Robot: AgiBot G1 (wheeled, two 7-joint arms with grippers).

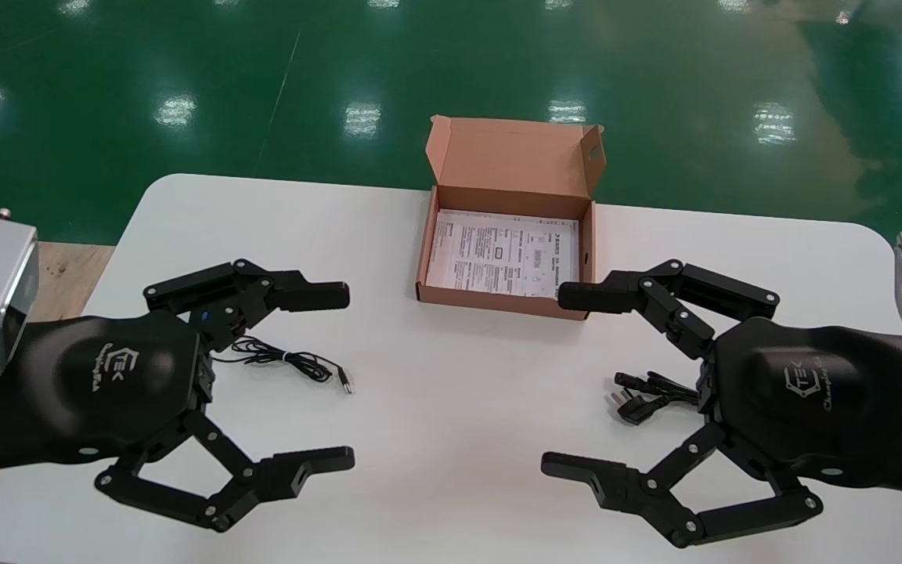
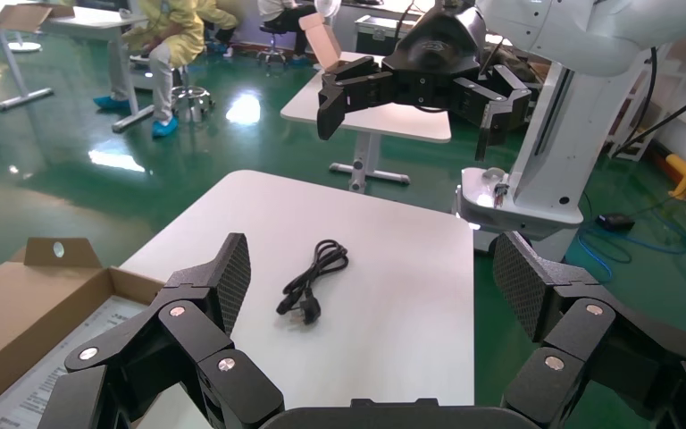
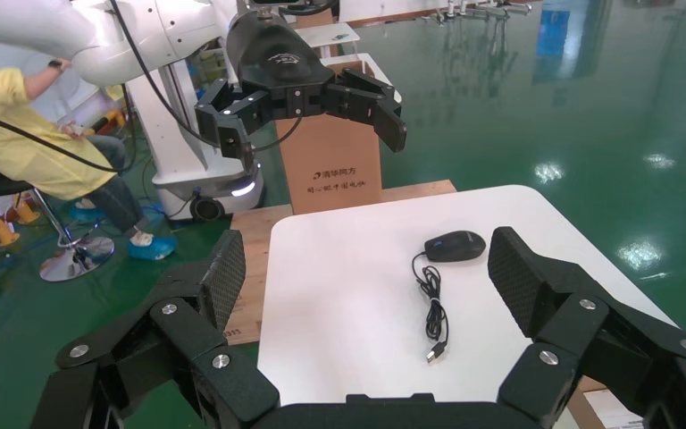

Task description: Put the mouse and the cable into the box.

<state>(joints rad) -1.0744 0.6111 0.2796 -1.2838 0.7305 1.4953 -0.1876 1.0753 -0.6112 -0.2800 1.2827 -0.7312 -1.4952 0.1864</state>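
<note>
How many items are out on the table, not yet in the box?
2. A black wired computer mouse lies below the left gripper; a coiled black power cable lies below the right gripper. The grippers may hide more.

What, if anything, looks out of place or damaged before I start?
Nothing stands out. The box sits open and upright with a leaflet flat inside; the mouse lies by the left gripper, the cable bundled by the right gripper, both on the table. Both grippers are open.
</note>
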